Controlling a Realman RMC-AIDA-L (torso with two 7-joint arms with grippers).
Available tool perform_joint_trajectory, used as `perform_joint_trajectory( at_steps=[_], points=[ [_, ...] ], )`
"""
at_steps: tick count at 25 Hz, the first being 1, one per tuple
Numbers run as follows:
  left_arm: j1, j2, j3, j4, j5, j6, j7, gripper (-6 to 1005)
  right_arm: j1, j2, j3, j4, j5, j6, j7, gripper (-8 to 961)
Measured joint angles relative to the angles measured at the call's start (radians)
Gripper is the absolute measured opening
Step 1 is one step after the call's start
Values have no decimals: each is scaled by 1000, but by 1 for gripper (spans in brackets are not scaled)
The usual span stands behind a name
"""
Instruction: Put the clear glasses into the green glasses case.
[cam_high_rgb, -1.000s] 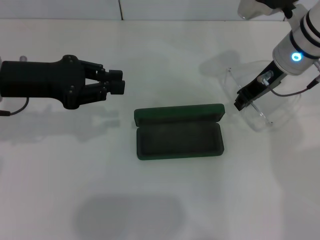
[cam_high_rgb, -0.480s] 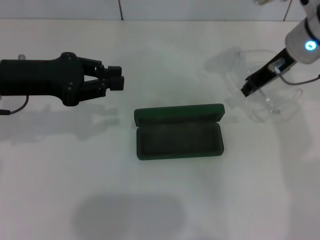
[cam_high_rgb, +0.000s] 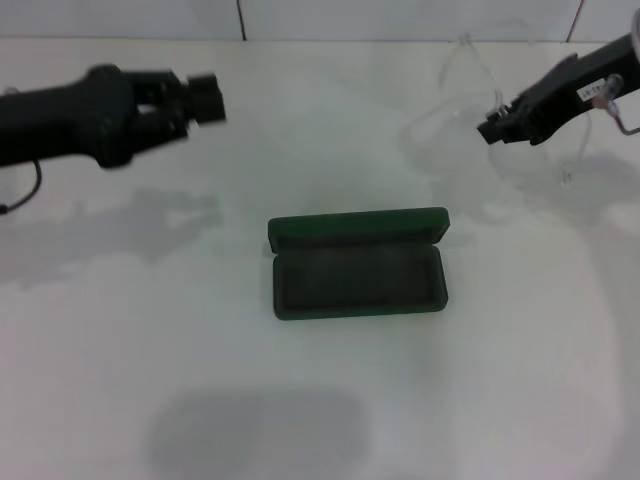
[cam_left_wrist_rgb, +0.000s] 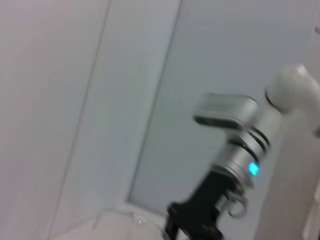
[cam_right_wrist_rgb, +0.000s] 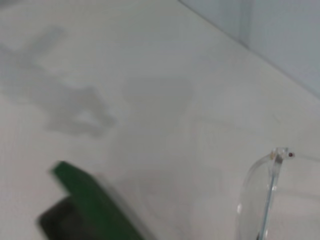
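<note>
- The clear glasses (cam_high_rgb: 470, 95) hang in the upper right of the head view, off the table (cam_high_rgb: 320, 400).
- Upper left: the left gripper (cam_high_rgb: 205, 97), fingers slightly apart, holds nothing.
- Centre: the green glasses case (cam_high_rgb: 358, 265) lies open.
- Upper right: the right gripper (cam_high_rgb: 492, 128) pinches the glasses.

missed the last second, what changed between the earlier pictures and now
The right claw, shut on the clear glasses, has lifted them off the table and carried them almost straight up. The left claw also rose and pulled back toward the far left. The green glasses case stayed put, lid open and empty.
</note>
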Motion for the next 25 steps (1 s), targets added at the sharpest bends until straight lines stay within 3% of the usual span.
perform_joint_trajectory(
  at_steps=[4, 8, 14, 19, 25],
  points=[
    [26, 10, 0, 35, -111, 3, -37, 257, -73, 5, 25, -109, 148, -65, -173, 122],
    [31, 25, 0, 86, -177, 3, -54, 258, -126, 11, 28, -124, 252, -98, -308, 123],
    [13, 27, 0, 113, -242, 3, -95, 258, -176, 19, -74, -105, 366, -93, -481, 121],
    [-20, 22, 0, 163, -251, 3, -104, 258, -188, 20, -172, -80, 435, -45, -569, 123],
    [-62, 0, 2, 178, -247, 3, -111, 257, -190, 21, -261, -69, 483, 22, -641, 123]
  ],
)
